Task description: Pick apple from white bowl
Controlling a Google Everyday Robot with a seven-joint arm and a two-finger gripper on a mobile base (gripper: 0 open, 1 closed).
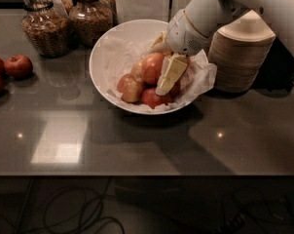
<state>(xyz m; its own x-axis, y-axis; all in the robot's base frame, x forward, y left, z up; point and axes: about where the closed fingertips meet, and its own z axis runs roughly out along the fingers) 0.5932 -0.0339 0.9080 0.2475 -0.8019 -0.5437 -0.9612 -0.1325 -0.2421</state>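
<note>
Presently, claw (pixel 165 79): inside white bowl (pixel 132 26); grip cannot be told.
Apple (pixel 152 67): touching claw, among others.
Risk: crowded apples (pixel 131 87) could roll aside; paper (pixel 201 77) beneath claw could snag.

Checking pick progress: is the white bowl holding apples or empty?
Holding apples: several red apples lie on crumpled paper inside the white bowl; the end effector is down among them.
</note>
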